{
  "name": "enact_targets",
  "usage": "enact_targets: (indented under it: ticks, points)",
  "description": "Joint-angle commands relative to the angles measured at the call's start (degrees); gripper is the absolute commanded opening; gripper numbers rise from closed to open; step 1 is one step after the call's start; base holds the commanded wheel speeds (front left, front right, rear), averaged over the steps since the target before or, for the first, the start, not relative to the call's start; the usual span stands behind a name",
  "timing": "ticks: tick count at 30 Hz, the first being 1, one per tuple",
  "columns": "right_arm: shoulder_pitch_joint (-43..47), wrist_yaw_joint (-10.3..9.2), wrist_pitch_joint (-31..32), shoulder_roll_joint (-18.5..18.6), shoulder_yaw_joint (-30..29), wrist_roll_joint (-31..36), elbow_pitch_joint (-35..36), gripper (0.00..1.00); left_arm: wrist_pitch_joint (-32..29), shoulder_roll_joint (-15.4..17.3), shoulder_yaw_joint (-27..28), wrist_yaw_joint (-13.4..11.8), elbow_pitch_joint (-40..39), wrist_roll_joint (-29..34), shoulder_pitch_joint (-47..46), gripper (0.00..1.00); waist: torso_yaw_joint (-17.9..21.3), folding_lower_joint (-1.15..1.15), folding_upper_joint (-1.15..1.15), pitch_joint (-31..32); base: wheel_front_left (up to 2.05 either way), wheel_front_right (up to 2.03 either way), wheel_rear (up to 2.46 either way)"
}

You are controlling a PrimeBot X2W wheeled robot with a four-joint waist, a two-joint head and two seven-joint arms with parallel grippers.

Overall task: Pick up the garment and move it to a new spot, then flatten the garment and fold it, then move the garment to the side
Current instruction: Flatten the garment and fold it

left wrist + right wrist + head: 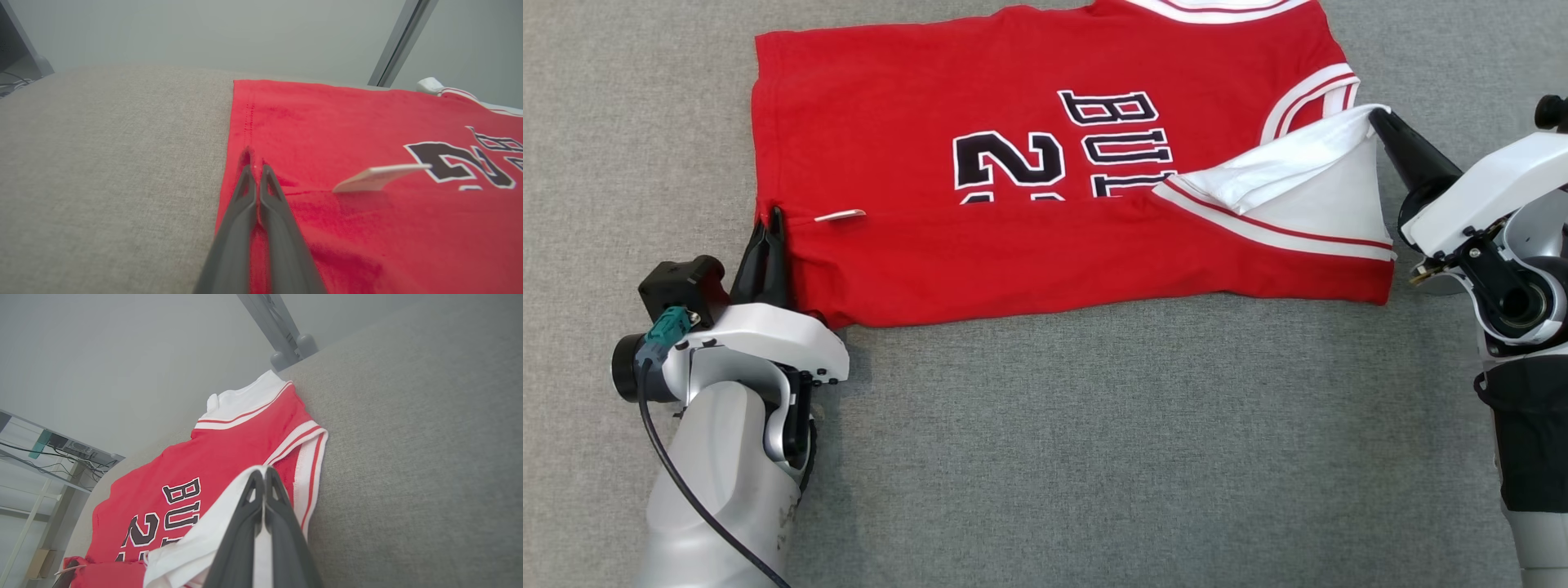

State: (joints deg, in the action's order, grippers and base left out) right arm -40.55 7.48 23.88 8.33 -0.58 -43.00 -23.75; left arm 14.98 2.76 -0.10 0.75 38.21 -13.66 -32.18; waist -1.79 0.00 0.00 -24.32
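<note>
While the garment (890, 122) lies half-folded, the left gripper (770, 219) pinches its red hem corner and the right gripper (1378, 116) clamps its white sleeve.

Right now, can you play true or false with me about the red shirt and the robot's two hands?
1. The left gripper is pinched shut on a corner of the garment. True.
2. The right gripper is wide open and away from the garment. False: it is shut on the white sleeve, at the garment's other end.
3. The near part of the garment is folded over, hiding part of the number. True.
4. The whole garment hangs in the air. False: it lies on the grey surface, with the white sleeve raised.
5. The small white label sits beside the right gripper. False: it is close to the left gripper.
</note>
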Motion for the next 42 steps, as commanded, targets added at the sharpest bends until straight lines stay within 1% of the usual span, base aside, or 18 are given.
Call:
enact_targets:
  ticks: [1, 7, 15, 16, 17, 18, 20, 24, 29, 34, 38, 42]
  points:
    - [-0.5, 0.04, -0.7, 0.5, 0.3, -0.4, -0.5, 0.00, 0.1, 0.3, -0.2, -0.4, 0.1, -0.3, -0.9, 0.00, -0.2, 0.00, 0.00, 0.0, 0.00, 0.00, 0.00]
    - [-0.8, 0.04, -1.7, 1.4, 2.1, -0.8, -1.8, 0.00, 0.1, 0.3, -2.1, -0.8, 0.3, -0.3, -0.9, 0.00, -0.8, 0.00, 0.00, -0.2, 0.00, 0.00, 0.00]
    - [-1.3, 0.04, -2.8, 2.6, 3.0, -1.1, -3.4, 0.00, 0.1, 0.3, -3.5, -1.4, 0.3, -1.0, -1.3, 0.00, -1.3, 0.00, 0.00, -0.6, 0.00, 0.00, 0.00]
    - [-1.5, 0.04, -3.1, 2.8, 2.9, -0.7, -3.7, 0.35, 0.1, 0.3, -3.6, -1.6, 0.3, -1.1, -1.3, 0.22, -1.3, 0.00, 0.00, -0.6, 0.00, 0.00, 0.00]
    - [-1.9, 0.04, -3.5, 2.9, 2.9, -0.4, -3.9, 1.00, 0.1, 0.3, -3.6, -1.8, 0.4, -1.1, -1.3, 0.92, -1.4, 0.00, 0.00, -0.6, 0.00, 0.00, 0.00]
    - [-2.0, 0.04, -4.1, 2.7, 2.7, -0.5, -4.1, 1.00, 0.1, 0.3, -3.5, -2.0, 0.3, -1.1, -1.4, 1.00, -1.4, 0.00, 0.00, -0.6, 0.00, 0.00, 0.00]
    - [-2.3, 0.04, -5.2, 2.7, 2.4, -0.3, -4.6, 1.00, 0.1, 0.3, -3.5, -2.4, 0.2, -1.2, -1.2, 1.00, -1.4, 0.00, 0.00, -0.4, 0.00, 0.00, 0.00]
    - [-2.7, 0.04, -6.9, 2.3, 2.1, -1.4, -5.2, 1.00, 0.1, 0.3, -3.3, -2.5, 0.4, -1.3, -0.6, 1.00, -1.3, 0.00, 0.00, 0.3, 0.00, 0.00, 0.00]
    - [-2.2, 0.04, -9.9, 3.3, 2.3, -1.0, -4.4, 1.00, 0.1, 0.3, -2.4, -2.7, -1.6, -1.2, 0.4, 1.00, -1.1, 0.00, 0.00, 2.0, 0.00, 0.00, 0.00]
    - [0.7, 0.04, -13.2, 3.9, 2.1, -1.7, -1.2, 1.00, 0.1, 0.3, -0.2, -3.0, -7.8, -2.3, 2.9, 1.00, -0.9, 0.00, 0.00, 5.0, 0.00, 0.00, 0.00]
    - [5.2, 0.04, -14.6, 3.3, 1.7, -2.3, 2.7, 1.00, 0.1, 0.3, 1.9, -2.9, -14.8, -3.2, 6.6, 1.00, -0.5, 0.00, 0.00, 7.7, 0.00, 0.00, 0.00]
    - [10.7, 0.04, -15.0, 2.4, 1.6, -1.5, 6.5, 1.00, 0.1, 0.2, 3.0, -2.4, -20.3, -4.3, 10.8, 1.00, 0.2, 0.00, 0.00, 9.8, 0.00, 0.00, 0.00]
